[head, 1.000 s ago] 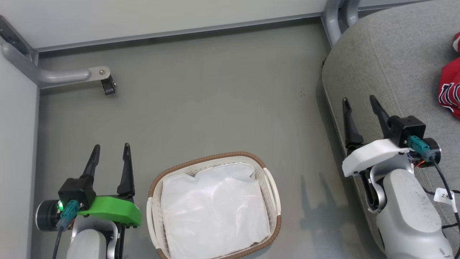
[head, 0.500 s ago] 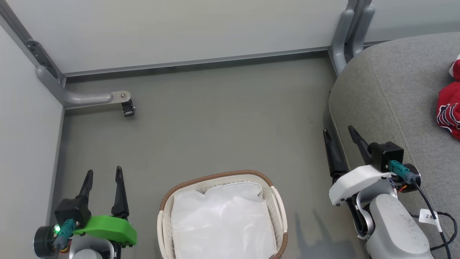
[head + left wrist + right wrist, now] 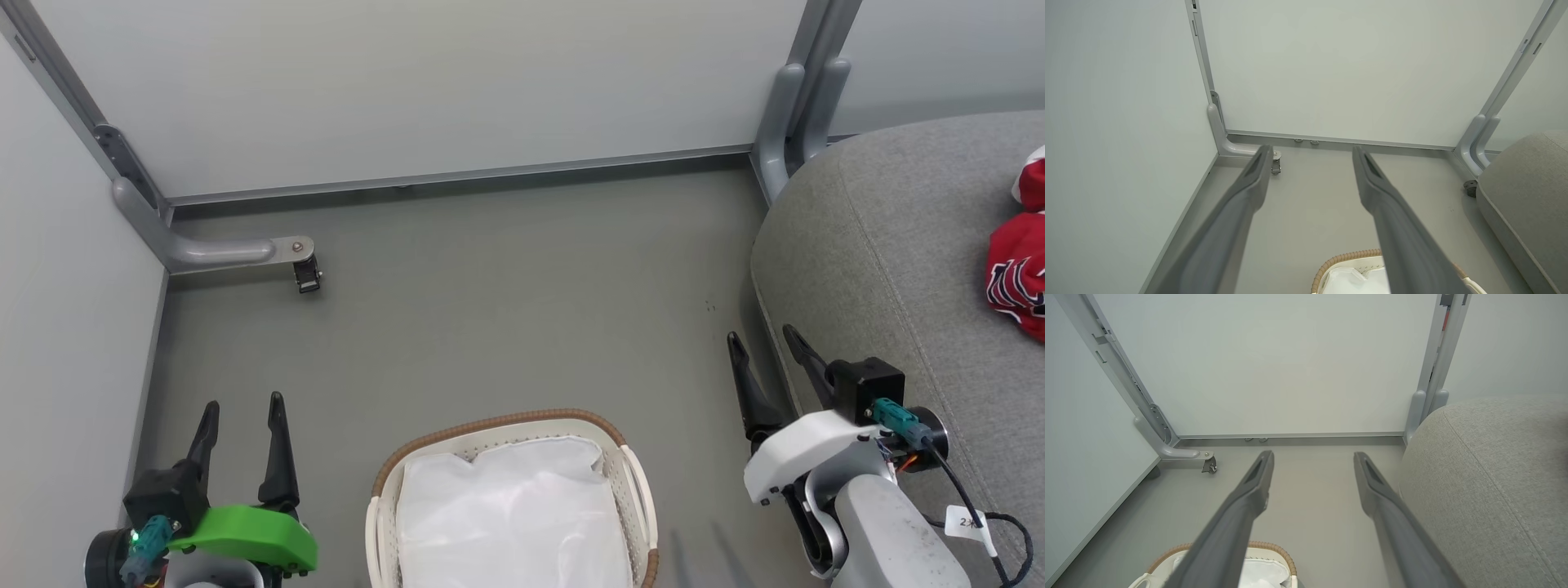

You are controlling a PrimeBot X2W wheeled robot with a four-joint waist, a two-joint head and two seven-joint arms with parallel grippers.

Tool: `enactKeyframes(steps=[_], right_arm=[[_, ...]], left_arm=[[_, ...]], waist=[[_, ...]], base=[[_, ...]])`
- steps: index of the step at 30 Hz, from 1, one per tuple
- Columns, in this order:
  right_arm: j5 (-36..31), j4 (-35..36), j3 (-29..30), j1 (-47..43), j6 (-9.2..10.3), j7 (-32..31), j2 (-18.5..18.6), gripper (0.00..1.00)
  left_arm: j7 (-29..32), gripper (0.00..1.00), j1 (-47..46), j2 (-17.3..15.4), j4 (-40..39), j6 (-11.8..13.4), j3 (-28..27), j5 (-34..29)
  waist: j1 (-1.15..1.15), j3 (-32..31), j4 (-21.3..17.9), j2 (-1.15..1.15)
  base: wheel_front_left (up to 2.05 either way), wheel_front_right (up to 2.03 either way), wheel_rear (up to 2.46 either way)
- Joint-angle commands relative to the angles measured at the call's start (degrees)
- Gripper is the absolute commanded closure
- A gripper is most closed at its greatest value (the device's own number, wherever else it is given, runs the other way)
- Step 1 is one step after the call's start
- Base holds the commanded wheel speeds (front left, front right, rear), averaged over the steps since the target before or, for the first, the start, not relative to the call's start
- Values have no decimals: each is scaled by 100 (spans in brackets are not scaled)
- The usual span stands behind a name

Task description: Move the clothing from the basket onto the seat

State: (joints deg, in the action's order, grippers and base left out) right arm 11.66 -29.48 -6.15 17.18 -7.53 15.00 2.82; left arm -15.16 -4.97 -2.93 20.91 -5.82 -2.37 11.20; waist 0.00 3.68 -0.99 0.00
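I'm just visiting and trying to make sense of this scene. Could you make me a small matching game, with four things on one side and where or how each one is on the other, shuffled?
Things:
1. clothing
2. basket
3. left gripper
4. right gripper

States:
A. open, by the edge of the seat
B. lying on the seat
C. on the floor, white liner inside
D. open, green cover behind its fingers

Pairs: 1-B, 2-C, 3-D, 4-A.
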Motion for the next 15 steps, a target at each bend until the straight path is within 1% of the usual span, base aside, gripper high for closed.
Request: enactKeyframes(steps=[1,2,5,15], right_arm=[[47,-11,-6,-40,8,24,24,0],[3,-13,1,-15,0,-1,-3,100],[36,-129,12,-96,0,-27,-27,100],[1115,85,199,-212,1,-330,-22,100]], left_arm=[[4,0,99,-5,-49,-19,6,36],[0,100,1,3,-22,-17,12,8],[23,100,20,30,123,-18,19,38],[342,100,-31,25,43,-39,-70,1119]], waist=[[0,-10,1,0],[0,-12,1,0],[0,-15,2,0],[0,-41,9,0]], base=[[0,0,0],[0,0,0],[0,0,0],[0,0,0]])
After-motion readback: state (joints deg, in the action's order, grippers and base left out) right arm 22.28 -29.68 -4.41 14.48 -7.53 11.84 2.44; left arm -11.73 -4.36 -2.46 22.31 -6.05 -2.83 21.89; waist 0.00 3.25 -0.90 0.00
